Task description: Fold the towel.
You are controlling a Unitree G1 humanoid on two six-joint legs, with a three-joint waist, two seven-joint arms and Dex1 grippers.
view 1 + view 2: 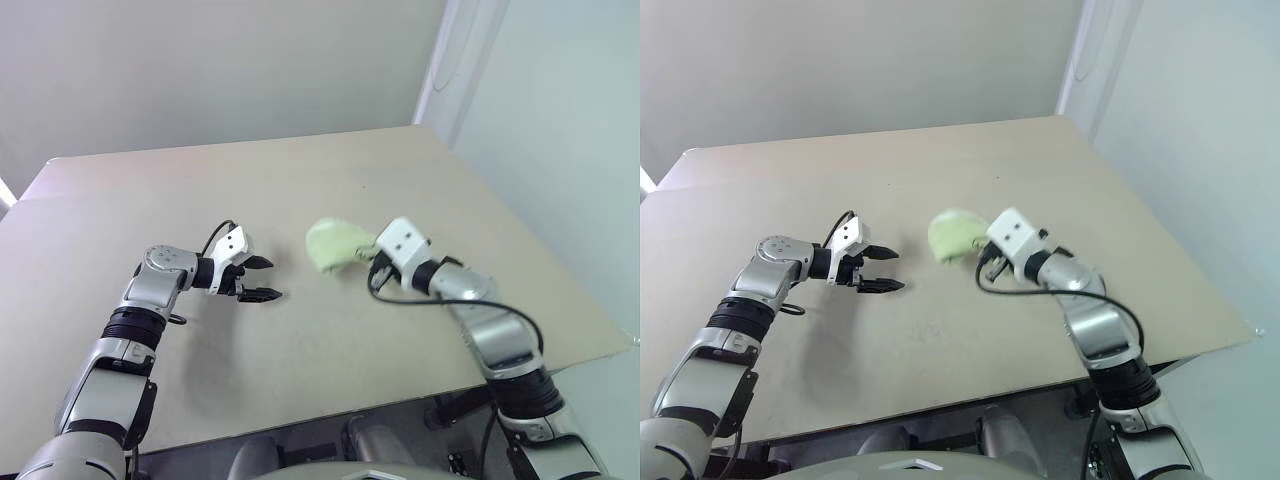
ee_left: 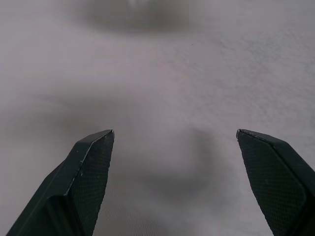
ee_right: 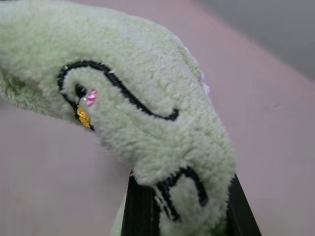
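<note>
Towel (image 1: 335, 243): lime-green, bunched, held above mid-table (image 1: 300, 180), pinched in the right gripper (image 3: 182, 206), whose jaws are clamped on the cloth; dark stitched figure visible. Left gripper (image 1: 262, 279): jaws wide, empty, near the tabletop, apart from the towel.
</note>
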